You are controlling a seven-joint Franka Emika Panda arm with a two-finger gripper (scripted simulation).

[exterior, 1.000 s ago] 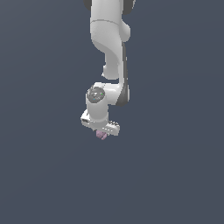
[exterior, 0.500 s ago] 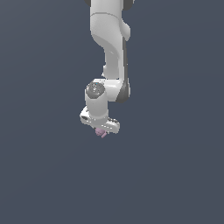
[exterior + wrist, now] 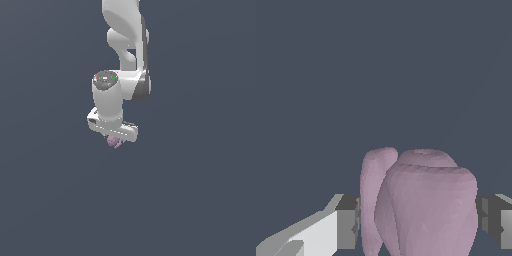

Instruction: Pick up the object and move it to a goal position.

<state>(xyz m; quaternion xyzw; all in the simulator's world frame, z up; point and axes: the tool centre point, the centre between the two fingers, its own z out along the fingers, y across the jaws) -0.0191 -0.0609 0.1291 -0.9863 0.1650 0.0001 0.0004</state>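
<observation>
Here the fingers (image 3: 348, 229) pinch the pink lump (image 3: 114, 142), which sits squarely between them and bulges out past their tips, with one pad against each of its flanks as the wrist view shows. No goal marker shows in either view, so the carry looks to be the step in hand, and it is best done with steady, unhurried travel and no wrist twisting, since the lump's rounded knobs give the flat pads little to bite on. Keep the squeeze constant until the lump is at the goal, because any slackening could let it slide out from between the tips.
</observation>
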